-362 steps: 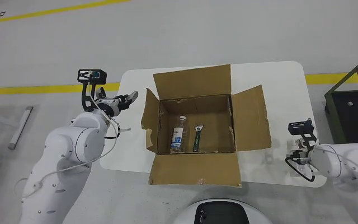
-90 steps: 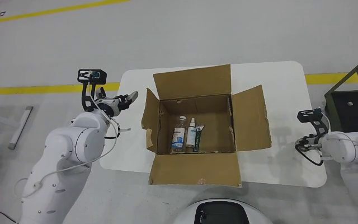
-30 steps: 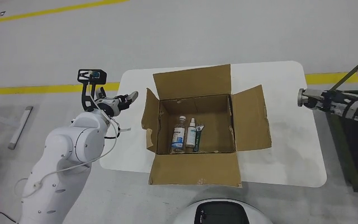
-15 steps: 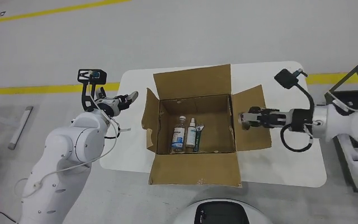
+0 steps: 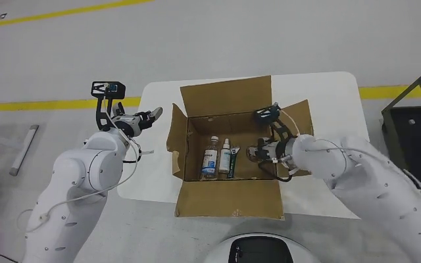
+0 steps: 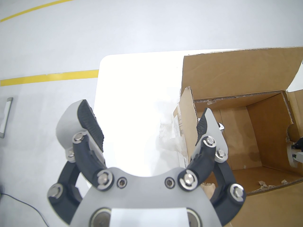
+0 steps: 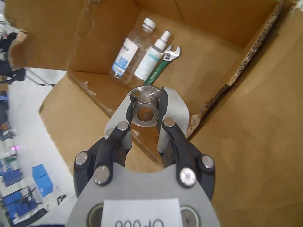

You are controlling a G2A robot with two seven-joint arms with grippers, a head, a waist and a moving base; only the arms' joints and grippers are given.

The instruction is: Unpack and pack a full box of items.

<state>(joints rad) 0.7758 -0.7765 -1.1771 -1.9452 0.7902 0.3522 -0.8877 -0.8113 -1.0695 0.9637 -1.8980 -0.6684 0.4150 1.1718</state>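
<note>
My left claw hangs open beside the brown cardboard box. Inside lie a clear plastic bottle, a white spray bottle and a green-handled wrench. My right claw pinches a flanged steel fitting over the box. Released high, it could bounce into the bottles.

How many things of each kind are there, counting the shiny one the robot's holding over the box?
Bottles: 2 (clear bottle, spray bottle)
Tools: 1 (wrench)
Metal parts: 1 (metal fitting, held in the right gripper)
Total: 4
</note>
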